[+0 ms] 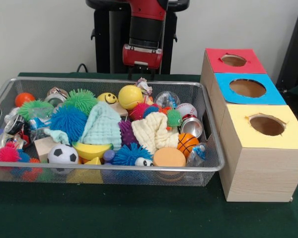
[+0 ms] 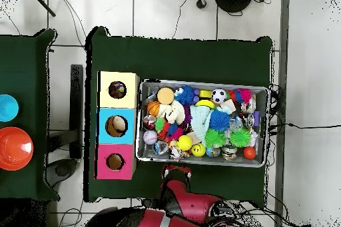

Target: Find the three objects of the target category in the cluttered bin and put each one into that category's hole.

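A wire mesh bin [image 1: 212,124] holds a heap of mixed things. Among them are a soccer ball [image 1: 63,154], a basketball [image 1: 187,144], a baseball [image 1: 186,109], a yellow ball [image 1: 130,96] and an orange ball [image 1: 24,98]. There are also spiky balls in blue [image 1: 68,122] and green [image 1: 82,100], a mint cloth [image 1: 103,126], a cream cloth [image 1: 151,131] and a metal can [image 1: 191,127]. My gripper [image 1: 142,73] hangs behind the bin's far rim, above no object. In the overhead view the gripper [image 2: 175,169] sits just outside the bin [image 2: 203,82].
Beside the bin stands a wooden box with three round holes, in a red top [image 1: 233,60], a blue top [image 1: 247,88] and a yellow top [image 1: 266,125]. Green cloth covers the table. A second table at the overhead view's left carries an orange bowl [image 2: 14,148].
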`<action>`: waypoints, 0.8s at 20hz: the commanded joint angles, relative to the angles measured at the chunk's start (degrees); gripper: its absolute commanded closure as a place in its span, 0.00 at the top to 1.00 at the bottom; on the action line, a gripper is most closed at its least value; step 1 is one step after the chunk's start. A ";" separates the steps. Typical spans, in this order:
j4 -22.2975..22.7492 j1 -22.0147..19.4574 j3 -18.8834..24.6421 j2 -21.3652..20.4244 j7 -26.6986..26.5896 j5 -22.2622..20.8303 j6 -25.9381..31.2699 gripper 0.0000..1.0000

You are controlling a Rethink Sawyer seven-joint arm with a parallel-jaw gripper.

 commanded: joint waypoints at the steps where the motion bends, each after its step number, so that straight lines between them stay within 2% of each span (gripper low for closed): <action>1: -5.17 -2.11 4.44 -8.83 8.27 -0.37 2.94 1.00; 12: -4.48 -2.10 5.53 -15.04 7.63 -0.62 9.97 1.00; 16: -4.06 -2.19 5.33 -15.05 8.11 -0.51 10.59 1.00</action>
